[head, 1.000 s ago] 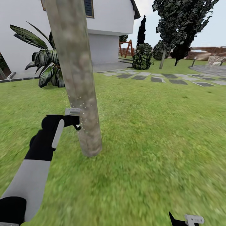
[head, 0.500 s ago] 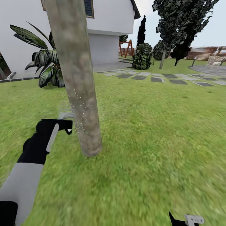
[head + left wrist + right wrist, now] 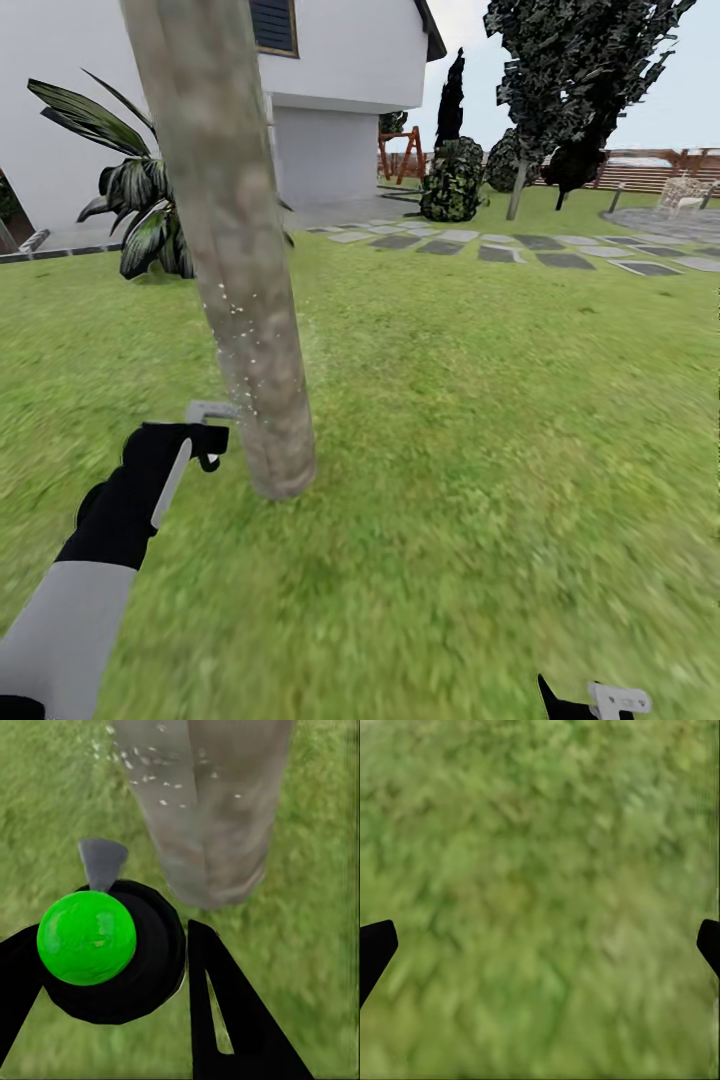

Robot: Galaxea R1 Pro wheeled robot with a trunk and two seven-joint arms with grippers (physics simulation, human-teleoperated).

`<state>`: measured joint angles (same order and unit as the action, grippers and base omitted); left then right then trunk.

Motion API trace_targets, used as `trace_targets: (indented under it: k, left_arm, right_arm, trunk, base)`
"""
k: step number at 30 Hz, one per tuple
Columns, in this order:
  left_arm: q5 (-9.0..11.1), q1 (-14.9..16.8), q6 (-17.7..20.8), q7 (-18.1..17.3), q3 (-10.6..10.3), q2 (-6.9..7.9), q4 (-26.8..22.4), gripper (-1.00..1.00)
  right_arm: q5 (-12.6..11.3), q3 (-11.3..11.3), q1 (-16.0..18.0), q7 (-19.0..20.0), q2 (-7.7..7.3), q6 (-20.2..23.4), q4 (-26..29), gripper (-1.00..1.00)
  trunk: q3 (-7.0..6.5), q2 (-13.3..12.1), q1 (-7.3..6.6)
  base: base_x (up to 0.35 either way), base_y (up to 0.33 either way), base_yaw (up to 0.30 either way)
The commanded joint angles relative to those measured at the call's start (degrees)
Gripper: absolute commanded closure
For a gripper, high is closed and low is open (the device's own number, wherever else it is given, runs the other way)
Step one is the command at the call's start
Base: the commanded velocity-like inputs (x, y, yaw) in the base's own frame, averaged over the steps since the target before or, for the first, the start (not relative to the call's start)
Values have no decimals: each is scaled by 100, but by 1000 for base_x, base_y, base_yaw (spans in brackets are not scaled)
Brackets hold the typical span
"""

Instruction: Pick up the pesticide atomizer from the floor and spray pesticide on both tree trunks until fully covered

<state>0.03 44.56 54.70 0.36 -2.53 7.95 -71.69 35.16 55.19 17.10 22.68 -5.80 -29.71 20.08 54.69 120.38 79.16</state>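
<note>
Spraying step, tree 1 of 2. The left claw [image 3: 205, 440] is clamped on the pesticide atomizer [image 3: 105, 949], its grey nozzle aimed at the near tree trunk [image 3: 240, 300] just beside it. White pesticide specks [image 3: 240, 340] dot only a low band of bark. The right claw [image 3: 590, 700] hangs spread apart over grass. Next, likely sweep the nozzle up and around the uncovered bark.

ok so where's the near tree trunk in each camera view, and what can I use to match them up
Head view: the tree trunk rises left of centre, the left gripper beside its base.
Left wrist view: it fills the upper middle, beyond the atomizer.
Right wrist view: grass between the fingertips, no trunk.
Shared landmark: the white pesticide specks on the bark.
</note>
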Motion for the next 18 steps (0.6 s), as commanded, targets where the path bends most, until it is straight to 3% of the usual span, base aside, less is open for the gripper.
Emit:
trace_targets:
  k: [1,6,8,10,12,18]
  left_arm:
    - [-6,-11,-6,0,-1,-6,8,100]
    - [-15,-69,-12,7,5,-7,50,100]
    - [-20,-73,-31,7,25,6,284,100]
    - [-21,-74,-679,9,355,9,907,100]
    - [-21,-72,-1025,39,555,6,1242,100]
    - [-4,-74,-1127,265,622,5,1349,100]
  right_arm:
    - [0,0,0,0,0,0,1,-100]
    - [0,0,1,0,0,0,2,-100]
    - [0,0,-1,0,0,0,4,-100]
    - [0,0,1,0,1,0,1,-100]
    - [0,0,4,0,2,0,-3,-100]
    - [0,0,4,0,8,0,-4,-100]
  trunk:
    - [0,0,0]
    - [0,0,0]
    - [0,0,0]
    - [0,0,0]
    - [0,0,0]
    - [0,0,0]
  base:
    - [0,-269,0]
    - [0,-270,0]
    - [0,-271,0]
    - [0,-271,0]
    - [0,-271,2]
    - [0,-272,197]
